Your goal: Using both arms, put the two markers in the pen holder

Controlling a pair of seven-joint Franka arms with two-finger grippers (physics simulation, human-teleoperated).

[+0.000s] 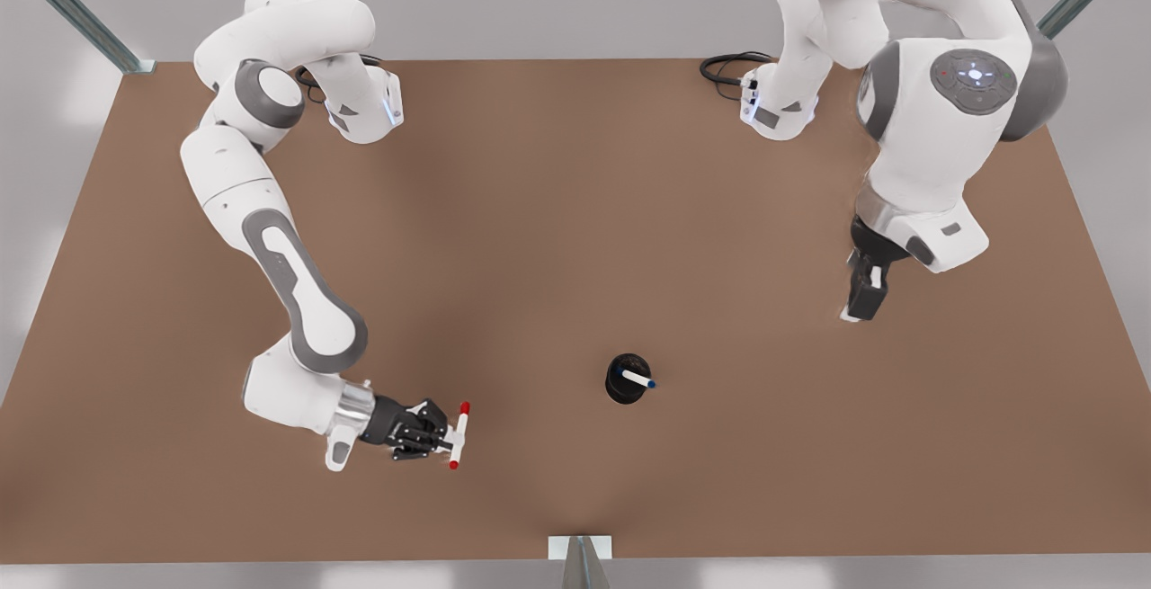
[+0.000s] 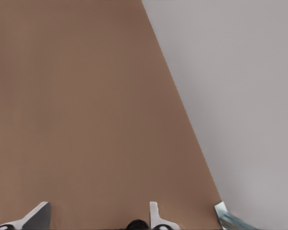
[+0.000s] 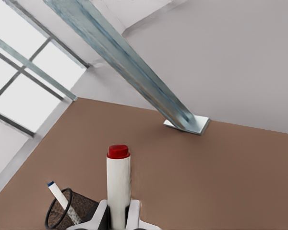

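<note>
Two markers accounted for. Red marker (image 1: 459, 435) clamped at mid-barrel in right gripper (image 1: 445, 441), low at front view's left. Blue marker (image 1: 637, 379) leaning in pen holder (image 1: 627, 379), centre. Left gripper (image 1: 861, 301) waiting above bare table (image 1: 539, 211), fingers (image 2: 154, 216) apart, empty. No legible writing.

We see a matt brown table (image 1: 557, 211), smooth and without grain. Both arms (image 1: 270, 229) wear glossy white shells that look like plastic, with smooth grey joint covers. The right gripper (image 1: 447, 439) is matt black, clamped on the red-capped marker (image 1: 459, 434), whose white barrel looks like smooth plastic. The pen holder (image 3: 62, 211) looks like black wire mesh and holds the blue-tipped marker (image 1: 639, 379). The left gripper (image 1: 861, 304) is dark. The frame strut (image 3: 129, 67) is brushed, shiny metal.
</note>
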